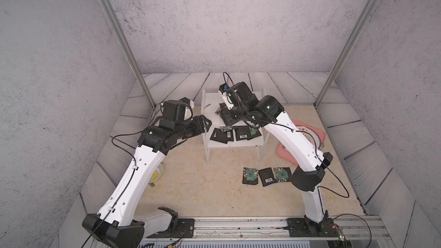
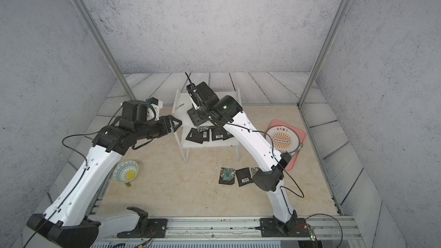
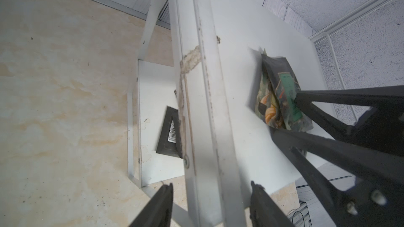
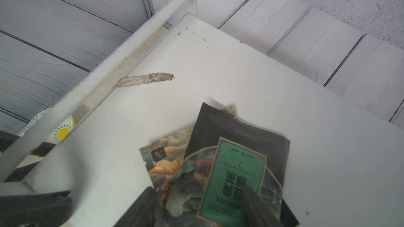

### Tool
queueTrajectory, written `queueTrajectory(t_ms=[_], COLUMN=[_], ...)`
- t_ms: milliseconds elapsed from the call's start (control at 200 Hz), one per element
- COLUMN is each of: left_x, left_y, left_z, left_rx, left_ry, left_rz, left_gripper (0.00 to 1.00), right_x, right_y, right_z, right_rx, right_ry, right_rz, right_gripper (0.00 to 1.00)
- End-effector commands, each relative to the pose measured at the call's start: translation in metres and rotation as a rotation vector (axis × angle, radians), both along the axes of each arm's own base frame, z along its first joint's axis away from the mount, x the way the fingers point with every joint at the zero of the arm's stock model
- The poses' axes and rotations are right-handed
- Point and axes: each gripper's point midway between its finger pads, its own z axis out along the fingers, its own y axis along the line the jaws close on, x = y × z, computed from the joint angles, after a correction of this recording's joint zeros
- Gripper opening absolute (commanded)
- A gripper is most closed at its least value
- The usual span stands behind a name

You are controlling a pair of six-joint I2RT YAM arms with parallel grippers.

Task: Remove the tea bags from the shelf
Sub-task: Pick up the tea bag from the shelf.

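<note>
The white shelf (image 1: 210, 103) (image 2: 183, 99) stands at the back middle of the table. Two tea bags (image 4: 238, 149) (image 3: 282, 97) lie overlapped on its top board (image 4: 218, 73), floral sides up. My right gripper (image 4: 197, 195) (image 1: 224, 115) is open over them, one finger on the green label and the other at the edge of the lower bag. Several tea bags (image 1: 241, 134) (image 2: 207, 135) lie on the lower board, three more (image 1: 265, 175) (image 2: 236, 175) on the table in front. My left gripper (image 3: 211, 191) (image 1: 207, 124) is open, its fingers either side of the shelf's left side panel (image 3: 203, 105).
A pink tray (image 2: 301, 134) with a round plate (image 2: 281, 139) lies right of the shelf, partly behind the right arm. A patterned bowl (image 2: 126, 171) (image 4: 63, 131) sits front left under the left arm. A brown smear (image 4: 148, 78) marks the top board. Walls and metal posts close in on three sides.
</note>
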Motion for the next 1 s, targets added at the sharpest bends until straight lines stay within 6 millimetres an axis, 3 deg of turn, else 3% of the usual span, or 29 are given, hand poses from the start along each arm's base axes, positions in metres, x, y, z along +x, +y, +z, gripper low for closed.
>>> queueTrajectory(t_ms=[0,400,651,841,996], left_x=[-0.001,-0.001,-0.001,-0.001,-0.002], left_y=[0.002,0.003,0.003,0.003,0.004], left_z=[0.003,0.002,0.002,0.001,0.001], left_rx=[-0.011,-0.009,-0.009,-0.009,-0.012], left_ry=[-0.011,-0.01,-0.009,-0.007,-0.007], left_rz=[0.005,0.009,0.008,0.01,0.013], left_gripper=[0.6,0.6,0.6,0.6,0.6], right_x=[-0.008,-0.01,-0.013,-0.019,-0.022], right_y=[-0.01,-0.013,-0.015,-0.013,-0.012], right_z=[-0.027,-0.02,-0.01,-0.007,-0.007], right_rx=[-0.087,-0.072,-0.046,-0.019,0.003], right_ry=[0.065,0.055,0.046,0.069,0.096], right_rz=[-0.006,-0.007,-0.003,0.013,0.013], right_gripper=[0.58,0.37,0.31,0.32,0.49])
